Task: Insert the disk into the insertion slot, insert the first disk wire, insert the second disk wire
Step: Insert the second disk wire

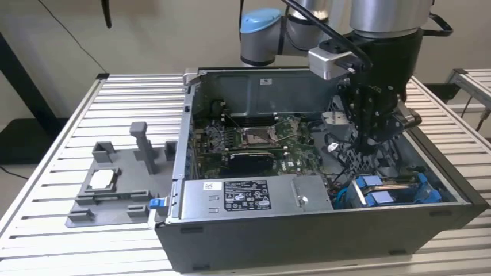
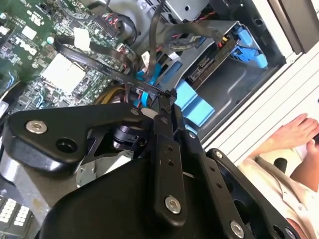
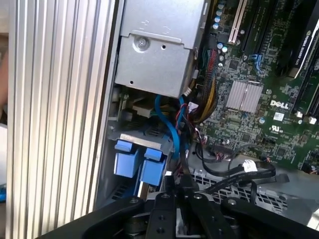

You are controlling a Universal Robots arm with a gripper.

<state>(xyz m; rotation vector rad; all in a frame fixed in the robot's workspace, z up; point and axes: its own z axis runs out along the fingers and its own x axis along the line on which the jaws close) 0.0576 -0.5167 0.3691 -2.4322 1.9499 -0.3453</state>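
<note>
Since the disk [image 2: 212, 59] already sits in the insertion slot [image 2: 227, 82], with its blue carrier tabs [image 2: 192, 99] just beyond the jaws, the work appears to stand at the wiring. The gripper [image 2: 167, 98] reaches down inside the computer case [image 1: 307, 241]. Its jaws are clenched on a thin black wire [image 2: 99, 62], which trails away from them across the motherboard [image 2: 60, 74]. The pinch seems to fall close to the wire's free end, probably so that the plug can be steered. The disk's connector edge faces the jaws, near them but apart. In the first wrist view a loose blue cable [image 3: 167, 124] crowds the gap ahead of the jaws, beside the bay.
</note>
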